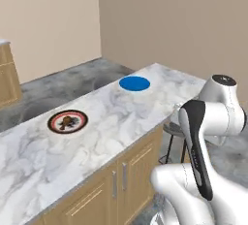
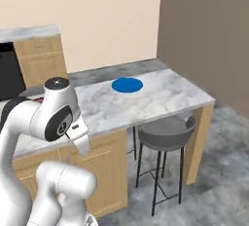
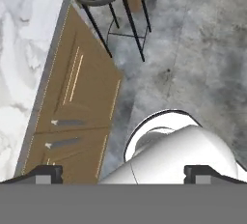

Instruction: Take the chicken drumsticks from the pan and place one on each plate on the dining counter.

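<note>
One chicken drumstick [image 1: 68, 121] is seen on the plate [image 1: 68, 121], left on the dining counter [image 1: 145, 103]. The gripper [image 3: 123, 174] is spread wide, empty. Light, greasy meat is best gripped mid-body.

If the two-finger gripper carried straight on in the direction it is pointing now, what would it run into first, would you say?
The open two-finger gripper points down beside the light oak cabinet doors. The centre of its hand view falls on the mottled grey floor, so it would probably meet that first, though the robot's own body below may intervene; depth is unclear.
</note>
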